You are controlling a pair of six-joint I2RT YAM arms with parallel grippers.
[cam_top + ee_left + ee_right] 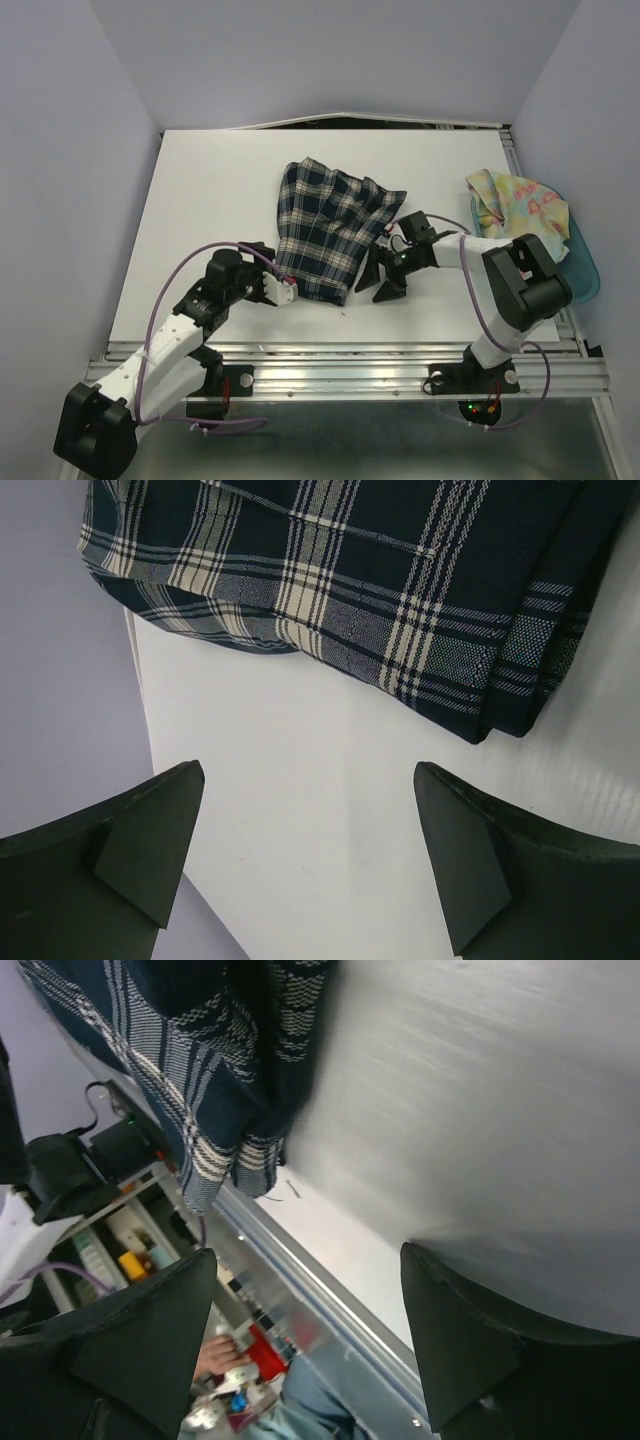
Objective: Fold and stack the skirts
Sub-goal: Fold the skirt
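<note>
Bin [585, 265] at the right edge is holding the floral skirt [515, 205]; the plaid skirt [330, 225] is lying on the table [210, 220]. Left gripper [281, 290] and right gripper [378, 282] are hovering beside it, jaws spread, gripping nothing.

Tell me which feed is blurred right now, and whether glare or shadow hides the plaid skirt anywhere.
Top external: even light, sharp, no glare on the plaid skirt, shadows soft. Left wrist: the weave is crisp, while its own fingers are dark and show little detail. Right wrist: this is the blurred one, with the table streaked and the plaid smeared at upper left.
</note>
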